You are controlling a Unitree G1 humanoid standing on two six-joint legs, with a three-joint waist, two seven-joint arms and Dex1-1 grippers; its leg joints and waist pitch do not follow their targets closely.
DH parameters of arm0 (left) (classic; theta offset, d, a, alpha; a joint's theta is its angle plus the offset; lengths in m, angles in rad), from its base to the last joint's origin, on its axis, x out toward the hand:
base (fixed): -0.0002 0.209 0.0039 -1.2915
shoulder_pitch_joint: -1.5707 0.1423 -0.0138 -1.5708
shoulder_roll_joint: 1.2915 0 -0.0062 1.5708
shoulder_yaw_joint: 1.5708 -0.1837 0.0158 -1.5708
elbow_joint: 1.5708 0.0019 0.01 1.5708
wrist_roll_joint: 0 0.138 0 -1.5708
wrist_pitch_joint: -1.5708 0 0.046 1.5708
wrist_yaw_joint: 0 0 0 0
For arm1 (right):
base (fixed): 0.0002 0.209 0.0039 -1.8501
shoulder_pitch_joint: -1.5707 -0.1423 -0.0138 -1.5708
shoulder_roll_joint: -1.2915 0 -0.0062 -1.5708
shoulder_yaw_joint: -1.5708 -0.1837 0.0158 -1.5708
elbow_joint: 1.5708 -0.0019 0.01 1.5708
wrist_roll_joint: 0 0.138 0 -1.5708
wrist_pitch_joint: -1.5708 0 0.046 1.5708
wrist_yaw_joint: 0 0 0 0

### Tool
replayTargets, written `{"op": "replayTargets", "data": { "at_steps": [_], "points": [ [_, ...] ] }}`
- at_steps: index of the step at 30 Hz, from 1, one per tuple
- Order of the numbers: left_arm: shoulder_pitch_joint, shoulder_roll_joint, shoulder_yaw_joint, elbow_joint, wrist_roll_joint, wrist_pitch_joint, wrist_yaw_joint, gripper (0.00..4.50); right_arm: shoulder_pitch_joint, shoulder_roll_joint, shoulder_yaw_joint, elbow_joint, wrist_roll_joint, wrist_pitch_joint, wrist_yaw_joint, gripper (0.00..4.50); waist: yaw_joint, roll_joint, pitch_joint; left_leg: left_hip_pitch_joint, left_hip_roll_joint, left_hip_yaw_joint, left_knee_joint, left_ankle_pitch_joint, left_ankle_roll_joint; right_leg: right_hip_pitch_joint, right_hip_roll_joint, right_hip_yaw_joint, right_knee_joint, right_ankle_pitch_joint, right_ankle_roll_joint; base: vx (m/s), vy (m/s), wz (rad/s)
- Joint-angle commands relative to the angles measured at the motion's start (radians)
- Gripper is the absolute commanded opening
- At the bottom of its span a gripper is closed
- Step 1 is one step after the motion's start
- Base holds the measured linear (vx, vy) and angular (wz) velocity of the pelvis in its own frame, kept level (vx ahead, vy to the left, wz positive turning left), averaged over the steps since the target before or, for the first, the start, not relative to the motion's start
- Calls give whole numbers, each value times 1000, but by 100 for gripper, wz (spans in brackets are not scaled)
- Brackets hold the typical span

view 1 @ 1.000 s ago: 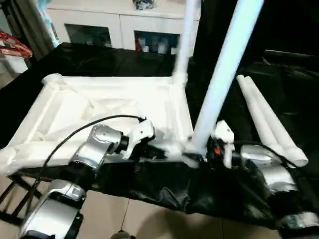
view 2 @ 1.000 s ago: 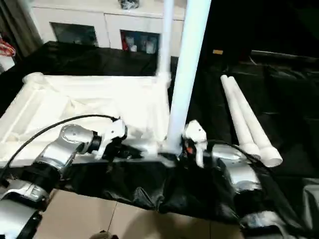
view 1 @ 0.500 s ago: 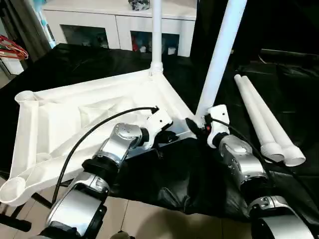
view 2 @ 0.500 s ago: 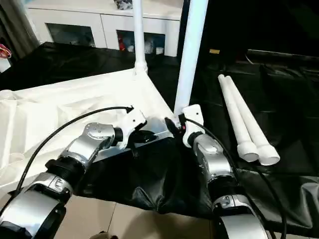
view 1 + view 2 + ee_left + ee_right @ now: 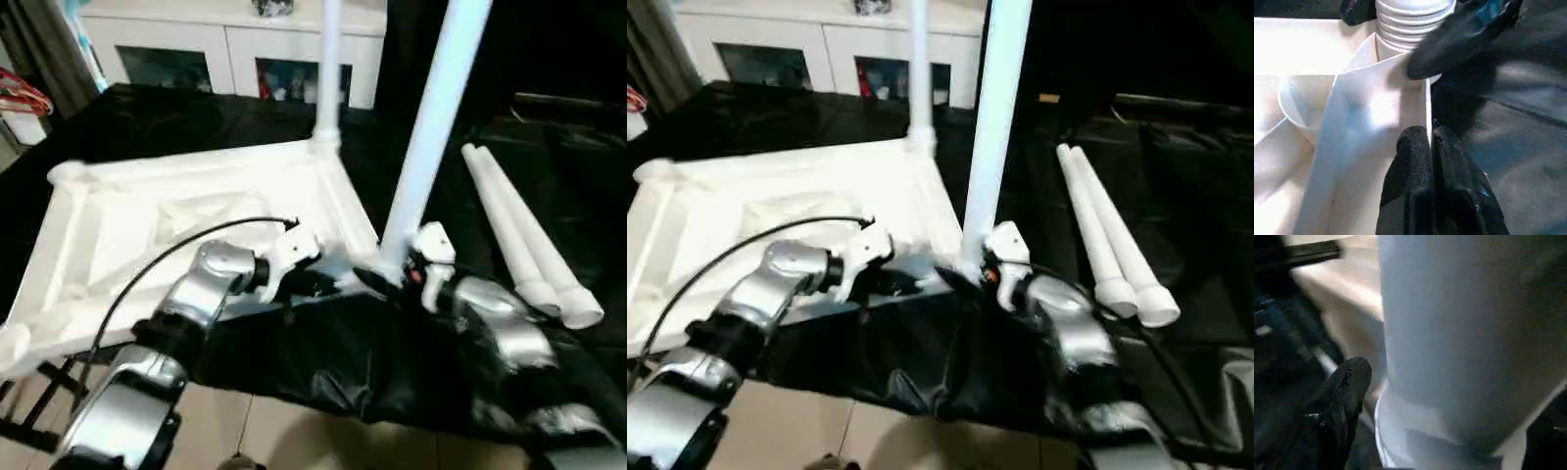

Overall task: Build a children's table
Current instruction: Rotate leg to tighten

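The white children's table top lies upside down on the black work table. One leg stands upright in its far corner socket. A second leg stands in the near right corner. Two loose legs lie side by side to the right. My left gripper is shut on the top's thin near rim, close to that near corner. My right gripper is open, and its fingers stand on either side of the near leg's base with a small gap showing.
The black cover hangs over the work table's front edge, with tiled floor below. A white cabinet stands behind the table. A red object sits at the far left. A black cable runs along my left forearm.
The table top swung on the work table, one way and then partly back, with both upright legs. My right gripper's jaws have widened around the near leg. My left gripper has kept its hold on the rim.
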Motion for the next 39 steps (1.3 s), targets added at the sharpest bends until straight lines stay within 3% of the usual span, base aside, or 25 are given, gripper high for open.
{"op": "replayTargets", "data": {
  "at_steps": [1,7,12,17,20,24,27,28,30,31,35,37,39],
  "points": [
    [0,-18,-22,-52,-40,-15,-58,0,20,-2,85,-65,19,18,139,372,4,-6,-63,9,24,-1,-66,-261,58,53,-54,33,-73,-183,-248,0,0,0],
    [-1,26,-32,-42,-31,-9,-122,0,36,-42,108,-113,49,64,240,343,6,-5,-62,11,27,-3,-69,-281,44,48,-57,34,-77,-239,-240,0,0,0],
    [-5,31,-21,-33,-29,-14,-119,0,47,-41,112,-134,49,85,251,282,8,-6,-65,10,25,-2,-66,-253,42,50,-56,33,-72,-195,-246,0,0,0],
    [-13,10,-1,-16,-27,-13,-56,0,61,-24,109,-138,35,100,212,276,10,-7,-64,11,24,-2,-66,-258,39,49,-57,34,-75,-219,-239,0,0,0],
    [-24,-13,14,4,-19,-6,12,0,49,6,93,-97,9,98,119,275,8,-8,-60,14,22,-4,-70,-296,20,43,-59,34,-84,-304,-217,0,0,0],
    [-61,-74,39,59,8,12,181,0,-11,102,51,44,-84,90,-217,275,-7,-9,-57,18,17,-9,-74,-328,-18,40,-61,33,-93,-406,-181,0,0,0],
    [-88,-123,53,90,23,44,304,0,-50,171,11,120,-97,112,-419,274,-12,-7,-58,18,16,-11,-75,-332,-15,39,-59,33,-96,-412,-169,0,0,0],
    [-95,-138,58,98,27,55,341,0,-61,190,-1,139,-100,119,-475,274,-12,-3,-57,21,18,-8,-74,-334,-18,32,-59,37,-96,-397,-174,0,0,0],
    [-105,-176,61,107,32,58,400,0,-83,233,-12,180,-107,103,-564,274,-12,-7,-59,16,16,-9,-74,-326,-13,40,-57,34,-95,-377,-172,0,0,0],
    [-105,-176,61,107,32,58,400,0,-83,233,-12,180,-107,103,-564,274,-11,-1,-60,18,17,-8,-73,-322,-15,36,-59,37,-93,-361,-176,0,0,0],
    [-106,-199,52,109,37,46,413,0,-95,262,-17,202,-112,66,-591,274,-10,-3,-61,14,16,-7,-73,-317,-4,40,-56,36,-89,-297,-189,0,0,0],
    [-104,-198,48,108,38,34,399,0,-95,268,-30,198,-89,64,-562,329,-9,-4,-61,13,15,-6,-73,-314,3,43,-56,36,-89,-292,-187,0,0,0],
    [-94,-187,42,99,34,10,355,0,-94,263,-41,181,-61,64,-492,343,-9,-5,-62,12,16,-6,-73,-316,10,44,-56,36,-89,-299,-185,0,0,0]
  ]
}}
